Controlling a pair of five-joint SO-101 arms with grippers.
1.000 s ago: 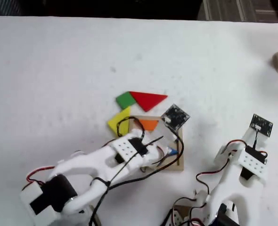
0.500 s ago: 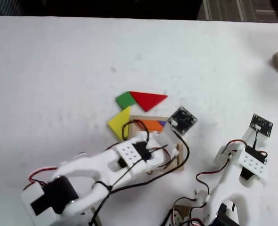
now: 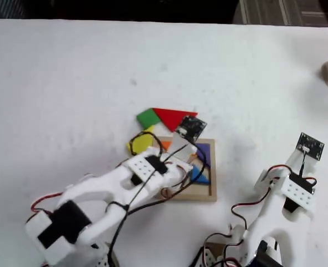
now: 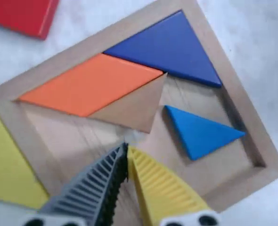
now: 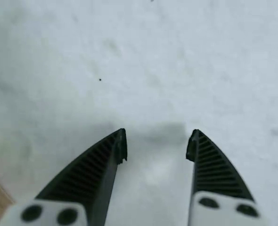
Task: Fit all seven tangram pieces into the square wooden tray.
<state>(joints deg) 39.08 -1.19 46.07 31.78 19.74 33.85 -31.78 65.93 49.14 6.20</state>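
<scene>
Over the bare floor of the square wooden tray [image 4: 82, 52], the left gripper [image 4: 126, 151] has its jaws together with nothing between them. Inside the tray we see an orange parallelogram [image 4: 89, 84], a dark blue triangle [image 4: 169, 44] touching it, and a small light blue triangle [image 4: 200, 132] apart from both. The yellow triangle [image 4: 7, 165] sits at the tray's rim. The red triangle [image 4: 23, 14] and green piece [image 3: 148, 118] lie on the table [image 3: 69, 72] just beyond. The right gripper [image 5: 155, 141] hovers over bare table, well apart from the tray, jaws apart and empty.
</scene>
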